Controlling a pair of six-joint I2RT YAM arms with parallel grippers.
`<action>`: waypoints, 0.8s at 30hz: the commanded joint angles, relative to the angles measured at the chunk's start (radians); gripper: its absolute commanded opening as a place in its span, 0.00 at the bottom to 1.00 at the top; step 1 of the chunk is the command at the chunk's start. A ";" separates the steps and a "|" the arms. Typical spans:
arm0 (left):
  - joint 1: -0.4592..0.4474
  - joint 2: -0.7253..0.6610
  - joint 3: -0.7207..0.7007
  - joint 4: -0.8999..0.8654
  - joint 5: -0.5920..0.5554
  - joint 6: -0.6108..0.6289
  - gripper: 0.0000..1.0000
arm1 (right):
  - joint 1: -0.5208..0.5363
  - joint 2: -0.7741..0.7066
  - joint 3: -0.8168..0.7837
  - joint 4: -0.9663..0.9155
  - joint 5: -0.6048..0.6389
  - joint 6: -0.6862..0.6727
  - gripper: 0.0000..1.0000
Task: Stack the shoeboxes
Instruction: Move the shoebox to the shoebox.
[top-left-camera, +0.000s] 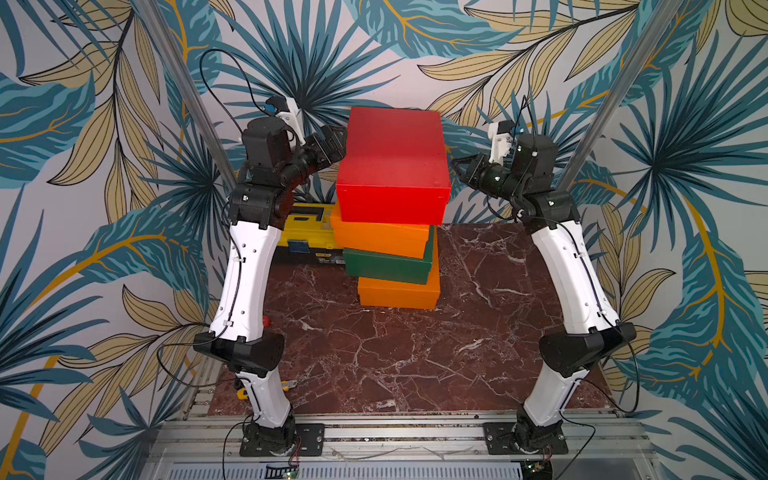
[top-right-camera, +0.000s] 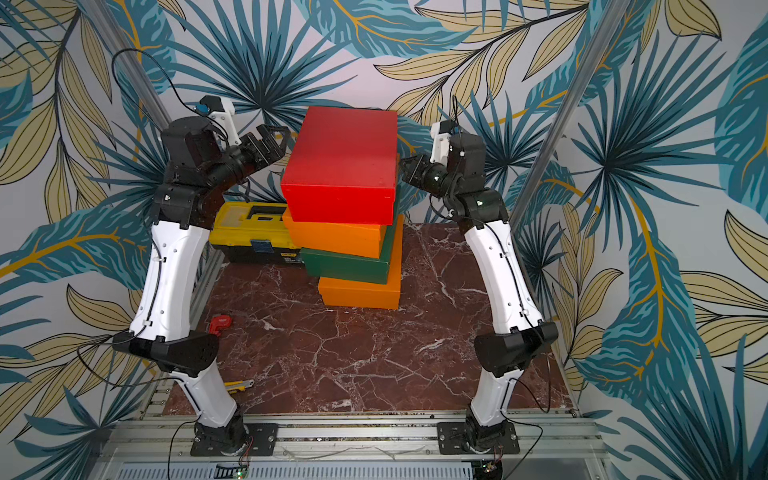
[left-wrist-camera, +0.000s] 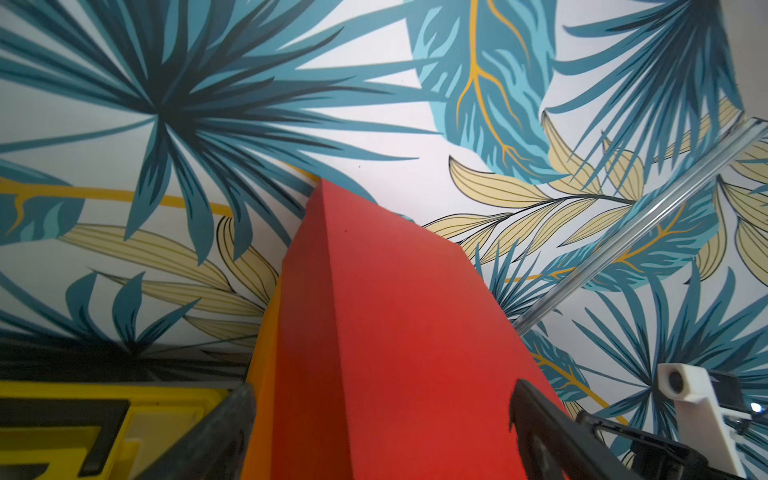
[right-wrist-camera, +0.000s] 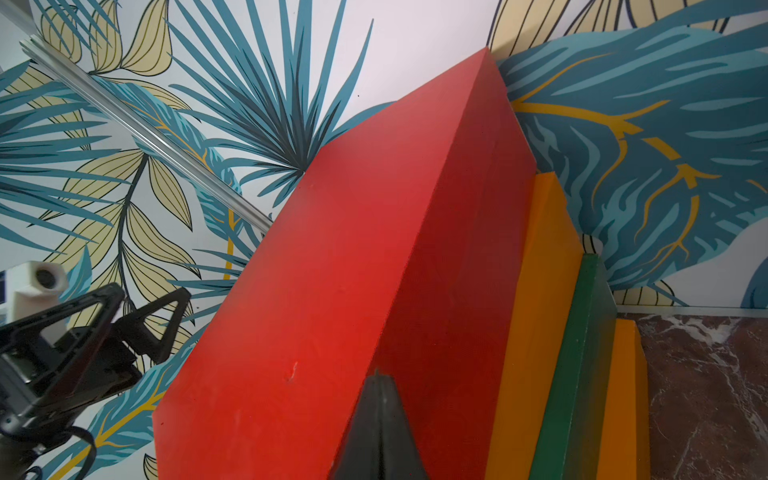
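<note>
Four shoeboxes stand in one uneven pile at the back of the marble table (top-left-camera: 415, 357). From the bottom up they are an orange box (top-left-camera: 399, 294), a dark green box (top-left-camera: 386, 266), a second orange box (top-left-camera: 380, 237) and a red box (top-left-camera: 392, 160) (top-right-camera: 340, 166). My left gripper (top-right-camera: 276, 139) (left-wrist-camera: 380, 399) is open beside the red box's left side, and its fingers (left-wrist-camera: 536, 419) frame that box's upper edge without closing on it. My right gripper (top-right-camera: 405, 166) (right-wrist-camera: 380, 380) is shut, empty, with its tip at the red box's right upper edge (right-wrist-camera: 415, 249).
A yellow-and-black toolbox (top-left-camera: 307, 232) (left-wrist-camera: 83, 428) sits left of the pile under my left arm. A small red tool (top-right-camera: 220, 323) and a yellow knife (top-right-camera: 241, 384) lie near the table's left edge. Aluminium posts (top-left-camera: 187, 95) rise at both back corners, close to the patterned wall.
</note>
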 joint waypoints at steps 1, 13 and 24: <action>-0.001 0.009 0.026 0.105 0.073 0.011 0.86 | 0.006 -0.004 -0.048 0.000 0.004 -0.009 0.00; 0.002 0.235 0.182 0.299 0.190 0.014 0.65 | 0.007 0.060 -0.099 0.012 -0.010 -0.018 0.00; 0.024 0.339 0.184 0.330 0.222 -0.049 0.78 | 0.009 0.098 -0.113 0.046 -0.024 -0.006 0.00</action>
